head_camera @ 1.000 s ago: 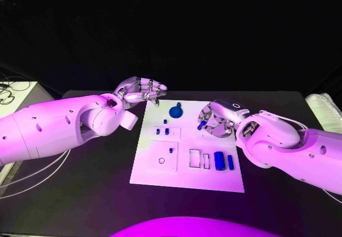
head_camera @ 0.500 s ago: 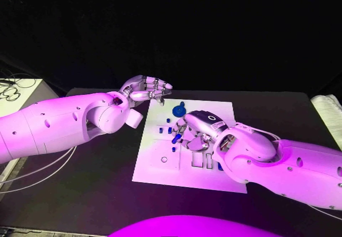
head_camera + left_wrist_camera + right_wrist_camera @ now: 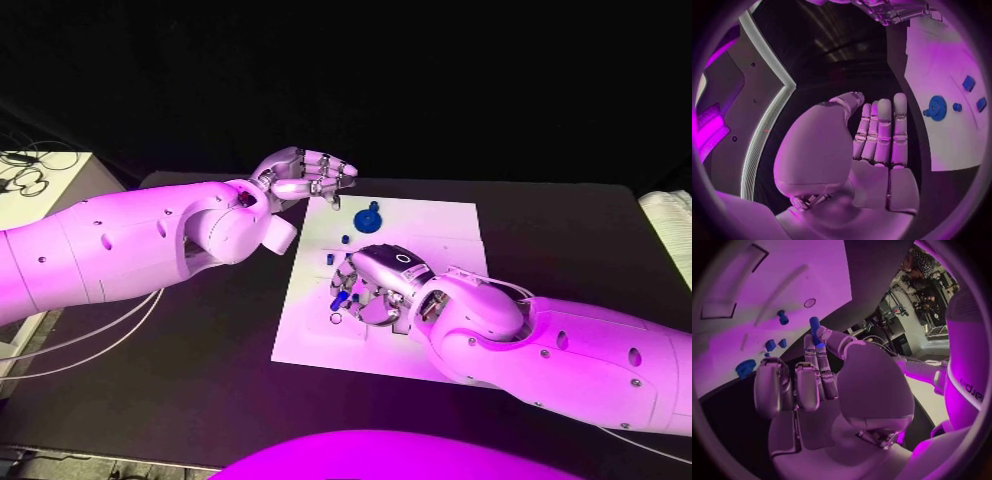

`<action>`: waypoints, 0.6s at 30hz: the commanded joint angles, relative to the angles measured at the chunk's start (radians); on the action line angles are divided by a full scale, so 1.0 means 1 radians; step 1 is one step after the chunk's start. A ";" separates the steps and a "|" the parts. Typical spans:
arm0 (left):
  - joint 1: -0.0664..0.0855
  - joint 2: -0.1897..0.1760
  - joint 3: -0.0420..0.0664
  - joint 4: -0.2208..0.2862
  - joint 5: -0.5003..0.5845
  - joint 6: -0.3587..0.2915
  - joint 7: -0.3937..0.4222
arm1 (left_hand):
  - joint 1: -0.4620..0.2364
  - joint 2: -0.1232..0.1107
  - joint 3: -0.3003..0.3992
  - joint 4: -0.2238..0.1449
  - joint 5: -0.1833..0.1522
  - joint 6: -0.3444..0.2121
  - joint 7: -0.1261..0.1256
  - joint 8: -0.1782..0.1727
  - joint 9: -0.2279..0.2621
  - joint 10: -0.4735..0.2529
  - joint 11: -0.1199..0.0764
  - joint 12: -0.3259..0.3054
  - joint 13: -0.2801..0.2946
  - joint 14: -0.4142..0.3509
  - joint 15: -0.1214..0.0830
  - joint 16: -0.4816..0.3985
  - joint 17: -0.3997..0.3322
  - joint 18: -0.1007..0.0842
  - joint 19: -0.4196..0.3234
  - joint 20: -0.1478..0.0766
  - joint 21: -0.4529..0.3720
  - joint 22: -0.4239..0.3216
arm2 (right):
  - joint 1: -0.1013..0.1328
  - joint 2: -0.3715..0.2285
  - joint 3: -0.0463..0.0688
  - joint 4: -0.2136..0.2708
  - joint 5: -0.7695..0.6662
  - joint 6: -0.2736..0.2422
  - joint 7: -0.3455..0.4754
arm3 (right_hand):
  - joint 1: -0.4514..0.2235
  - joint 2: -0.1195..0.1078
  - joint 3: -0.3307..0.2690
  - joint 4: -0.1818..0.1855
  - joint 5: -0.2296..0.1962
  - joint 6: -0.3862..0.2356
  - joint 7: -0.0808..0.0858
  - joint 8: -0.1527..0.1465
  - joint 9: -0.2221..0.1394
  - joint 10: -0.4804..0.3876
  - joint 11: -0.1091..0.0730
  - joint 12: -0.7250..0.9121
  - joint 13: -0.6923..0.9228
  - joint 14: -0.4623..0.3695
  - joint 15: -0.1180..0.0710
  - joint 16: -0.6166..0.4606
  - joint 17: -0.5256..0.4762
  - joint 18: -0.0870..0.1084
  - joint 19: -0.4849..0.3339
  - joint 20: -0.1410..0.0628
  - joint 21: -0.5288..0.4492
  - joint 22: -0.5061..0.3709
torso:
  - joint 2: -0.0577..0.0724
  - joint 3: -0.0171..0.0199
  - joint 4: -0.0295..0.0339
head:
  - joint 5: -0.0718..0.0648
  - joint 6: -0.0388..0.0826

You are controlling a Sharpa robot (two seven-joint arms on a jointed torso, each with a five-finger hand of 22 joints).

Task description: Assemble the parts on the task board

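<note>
Black table (image 3: 216,340) carries the white task board (image 3: 426,225) at its centre. Right hand (image 3: 378,283) hangs over the board's middle, pinching a small blue peg (image 3: 814,324) between thumb and fingertip. Left hand (image 3: 306,176) sits off the board's far left corner, fingers straight and together, holding nothing. Round blue part (image 3: 368,217) and smaller blue parts (image 3: 969,82) lie on the board

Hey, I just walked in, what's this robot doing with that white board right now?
The robot is assembling small blue parts on the white task board. Its right hand is over the board's middle, pinching a small blue peg between its fingertips. Its left hand holds nothing and hangs above the table by the board's far left corner. A round blue part and a few smaller pieces lie on the board's far end.
</note>
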 commanded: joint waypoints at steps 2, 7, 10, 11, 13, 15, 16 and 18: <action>0.001 0.002 0.001 0.003 0.007 0.016 0.006 | 0.005 0.004 -0.001 -0.002 0.004 -0.005 0.002 -0.001 -0.001 -0.007 -0.001 -0.005 -0.001 -0.004 -0.001 -0.006 -0.001 0.013 0.006 0.004 -0.004 -0.002 | -0.010 0.013 -0.002 -0.016 -0.028 0.040 0.008 | 0.008 0.021 -0.001 -0.007 0.005 -0.002 0.003 0.006 0.002 0.039 -0.034 -0.002 0.040 0.046 -0.006 0.000 -0.002 -0.009 0.060 -0.005 -0.003 0.193 | 0.000 0.0014 0.0008 | 0.005 -0.007; 0.001 0.001 0.001 0.003 0.007 0.016 0.006 | 0.005 0.004 -0.001 -0.002 0.004 -0.005 0.002 -0.001 -0.001 -0.007 -0.001 -0.005 -0.001 -0.004 -0.001 -0.006 -0.001 0.013 0.006 0.004 -0.004 -0.002 | -0.014 0.019 -0.004 -0.025 -0.033 0.058 0.004 | 0.007 0.020 -0.001 -0.008 0.006 -0.003 0.003 0.006 0.002 0.039 -0.034 -0.003 0.040 0.046 -0.005 0.001 -0.001 -0.009 0.060 -0.005 -0.004 0.193 | 0.000 0.0000 0.0005 | 0.007 -0.011; 0.001 0.001 0.001 0.003 0.007 0.016 0.006 | 0.005 0.004 -0.001 -0.002 0.004 -0.005 0.002 -0.001 -0.001 -0.007 -0.001 -0.005 -0.001 -0.004 -0.001 -0.006 -0.001 0.013 0.006 0.004 -0.004 -0.002 | -0.015 0.020 -0.005 -0.028 -0.036 0.069 0.000 | 0.004 0.020 -0.002 -0.008 0.006 -0.003 0.003 0.006 0.002 0.038 -0.033 -0.004 0.041 0.046 -0.005 0.000 -0.002 -0.009 0.060 -0.005 -0.003 0.194 | -0.001 0.0002 -0.0016 | 0.008 -0.013; 0.001 0.001 0.001 0.003 0.007 0.016 0.006 | 0.005 0.004 -0.003 -0.002 0.004 -0.006 0.003 0.000 -0.001 -0.007 -0.001 -0.004 -0.001 -0.004 -0.001 -0.006 -0.001 0.013 0.006 0.004 -0.005 -0.002 | -0.015 0.021 -0.005 -0.029 -0.036 0.072 -0.002 | 0.002 0.019 -0.002 -0.007 0.006 -0.004 0.003 0.006 0.003 0.038 -0.033 -0.005 0.041 0.046 -0.004 0.000 -0.001 -0.009 0.059 -0.004 -0.005 0.193 | -0.001 0.0003 -0.0011 | 0.008 -0.015; 0.001 0.001 0.001 0.003 0.007 0.016 0.005 | 0.005 0.004 -0.003 -0.002 0.004 -0.006 0.003 0.000 -0.001 -0.007 -0.001 -0.004 -0.001 -0.004 -0.001 -0.006 -0.001 0.013 0.006 0.004 -0.005 -0.002 | -0.016 0.022 -0.006 -0.030 -0.037 0.075 -0.004 | 0.001 0.019 -0.003 -0.007 0.005 -0.004 0.003 0.006 0.003 0.037 -0.033 -0.006 0.042 0.046 -0.004 0.001 -0.001 -0.009 0.060 -0.004 -0.003 0.194 | 0.000 0.0005 -0.0012 | 0.008 -0.016; 0.001 0.001 0.001 0.003 0.007 0.016 0.005 | 0.005 0.004 -0.003 -0.002 0.004 -0.006 0.003 0.000 -0.001 -0.007 -0.001 -0.004 -0.001 -0.004 -0.001 -0.006 -0.001 0.013 0.006 0.004 -0.005 -0.002 | -0.017 0.023 -0.006 -0.031 -0.039 0.077 -0.007 | 0.000 0.019 -0.003 -0.007 0.005 -0.004 0.003 0.006 0.003 0.037 -0.033 -0.006 0.042 0.046 -0.004 0.001 -0.001 -0.009 0.059 -0.004 -0.005 0.193 | -0.001 0.0005 -0.0018 | 0.008 -0.016; 0.001 0.001 0.001 0.003 0.007 0.016 0.005 | 0.005 0.004 -0.003 -0.002 0.004 -0.006 0.003 0.000 -0.001 -0.007 -0.001 -0.004 -0.001 -0.004 -0.001 -0.006 -0.001 0.013 0.006 0.004 -0.005 -0.002 | -0.017 0.023 -0.006 -0.032 -0.040 0.078 -0.009 | 0.000 0.019 -0.003 -0.007 0.005 -0.004 0.003 0.006 0.003 0.037 -0.033 -0.006 0.042 0.046 -0.004 0.001 -0.001 -0.009 0.059 -0.004 -0.005 0.193 | -0.001 0.0005 -0.0018 | 0.008 -0.016; 0.001 0.001 0.001 0.003 0.007 0.016 0.005 | 0.005 0.004 -0.003 -0.002 0.004 -0.006 0.003 0.000 -0.001 -0.007 -0.001 -0.004 -0.001 -0.004 -0.001 -0.006 -0.001 0.013 0.006 0.004 -0.005 -0.002 | -0.017 0.024 -0.007 -0.032 -0.043 0.082 -0.012 | 0.000 0.019 -0.003 -0.007 0.005 -0.004 0.003 0.006 0.003 0.037 -0.033 -0.006 0.042 0.046 -0.004 0.001 -0.001 -0.009 0.059 -0.004 -0.005 0.193 | -0.001 0.0002 -0.0017 | 0.007 -0.016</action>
